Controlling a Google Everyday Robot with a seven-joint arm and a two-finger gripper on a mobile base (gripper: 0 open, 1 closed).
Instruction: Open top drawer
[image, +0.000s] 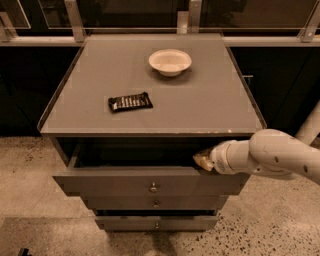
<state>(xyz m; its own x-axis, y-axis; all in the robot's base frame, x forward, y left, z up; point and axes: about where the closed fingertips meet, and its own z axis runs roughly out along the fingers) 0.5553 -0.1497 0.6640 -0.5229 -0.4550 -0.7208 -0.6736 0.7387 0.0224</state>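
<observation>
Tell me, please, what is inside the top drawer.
Only dark shadow shows inside the top drawer; the gripper reaches over its front edge at right. The countertop covers its back.

I see the arm (280, 157) entering from the right edge on the near side, approx level & pointing left. The wrist (227, 157) is straight, in line w/ it. The gripper (202, 160) sits right of centre, low, aimed left; only its tan end shows.

Grey cabinet top (210, 107) carries two things: white bowl (170, 61) toward the back, dark wrapped snack bar (130, 102) lying flat nearer the front left, well apart. The gripper (202, 160) sits under the front edge, right side, at the top drawer (115, 181) rim.
</observation>
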